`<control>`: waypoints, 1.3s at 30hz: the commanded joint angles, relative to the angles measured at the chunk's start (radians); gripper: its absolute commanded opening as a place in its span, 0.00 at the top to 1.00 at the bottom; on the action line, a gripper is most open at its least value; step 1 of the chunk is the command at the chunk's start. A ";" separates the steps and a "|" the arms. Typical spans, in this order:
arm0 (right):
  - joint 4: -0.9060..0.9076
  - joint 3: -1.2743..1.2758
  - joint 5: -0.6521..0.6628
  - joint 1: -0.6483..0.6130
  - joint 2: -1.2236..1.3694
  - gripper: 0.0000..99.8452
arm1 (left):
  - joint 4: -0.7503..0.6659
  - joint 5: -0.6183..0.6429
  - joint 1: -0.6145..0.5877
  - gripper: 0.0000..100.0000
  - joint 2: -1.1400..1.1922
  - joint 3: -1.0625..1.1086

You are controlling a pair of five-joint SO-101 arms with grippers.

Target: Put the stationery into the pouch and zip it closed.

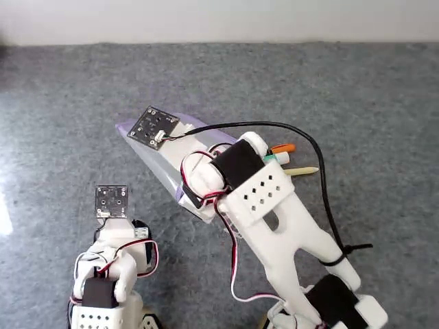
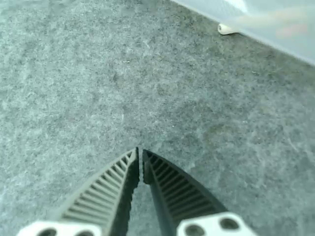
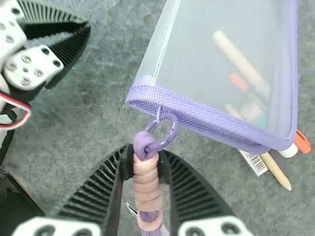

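Observation:
A see-through pouch (image 1: pixel 159 159) with purple trim lies on the grey mat, slanting from the back left toward the middle. In the right wrist view the pouch (image 3: pixel 216 54) holds several pens (image 3: pixel 238 59). An orange-capped pen (image 3: pixel 301 141) and a pencil (image 3: pixel 275 172) poke out past its purple edge, and they also show beside the right arm as the pen (image 1: pixel 285 147) and pencil (image 1: pixel 302 170). My right gripper (image 3: pixel 145 152) is shut on the zipper pull (image 3: pixel 146 177), a beaded purple tassel on a ring at the pouch's corner. My left gripper (image 2: pixel 140 153) is shut and empty over bare mat, close to the pouch edge (image 2: pixel 275 24).
The right arm (image 1: pixel 274 205) stretches over the near end of the pouch and hides it from above. The left arm (image 1: pixel 113 260) sits at the front left. Its gripper (image 3: pixel 44 44) is close to the pouch's corner. A black cable (image 1: pixel 322 178) loops to the right.

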 commanded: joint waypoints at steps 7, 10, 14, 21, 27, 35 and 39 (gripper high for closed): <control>0.039 -0.028 -0.011 -0.002 -0.073 0.99 | 0.021 -0.138 0.186 0.94 -0.020 -0.010; 0.039 -0.028 -0.011 -0.002 -0.073 0.99 | 0.012 -0.239 0.112 0.84 -0.023 -0.025; 0.038 -0.028 -0.012 -0.001 -0.071 0.99 | -0.072 -0.135 -0.089 0.82 -0.021 -0.147; 0.036 -0.028 -0.014 -0.001 -0.074 0.99 | 0.040 -0.066 -0.127 0.90 -0.020 -0.456; 0.030 -0.028 -0.014 -0.001 -0.074 0.99 | 0.140 -0.012 0.020 0.90 -0.017 -0.621; 0.028 -0.028 -0.015 -0.007 -0.074 0.99 | 0.121 0.074 0.261 0.90 -0.017 -0.611; 0.028 -0.029 -0.015 -0.005 -0.076 0.99 | 0.087 0.069 0.341 0.90 -0.015 -0.575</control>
